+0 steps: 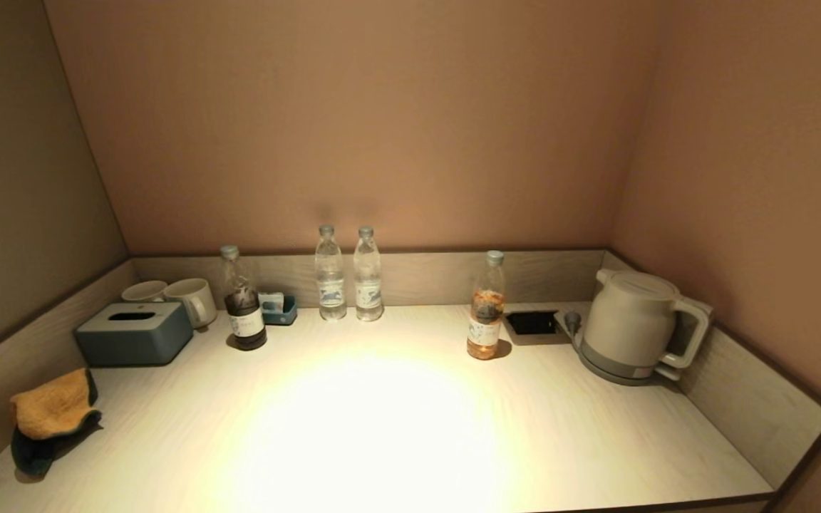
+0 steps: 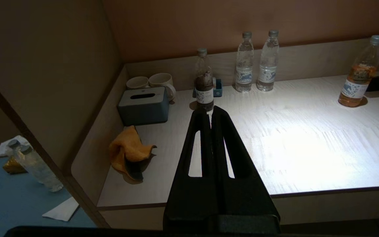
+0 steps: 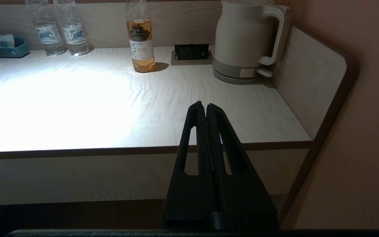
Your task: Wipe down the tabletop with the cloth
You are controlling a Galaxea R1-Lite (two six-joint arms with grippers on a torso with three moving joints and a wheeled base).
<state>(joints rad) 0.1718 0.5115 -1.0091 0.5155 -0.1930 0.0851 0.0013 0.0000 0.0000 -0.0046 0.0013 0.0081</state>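
Crumpled fuzzy orange-yellow cloth (image 1: 50, 413) with a teal reverse is lying at the left edge of the pale wood-grain tabletop (image 1: 382, 427), against the rim, in front of the grey-blue tissue box (image 1: 132, 333). Left hand (image 2: 210, 112), fingers pressed together and empty, is hovering nearer it, the cloth lying to its left; right hand (image 3: 206, 107), likewise closed, is idling far off.

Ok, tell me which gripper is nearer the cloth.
Left. The left gripper is off the tabletop's front edge, toward the cloth at the left rim. The right gripper is near the kettle end.

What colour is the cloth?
The cloth is orange-yellow with a dark teal-grey underside, clearest in the left wrist view.
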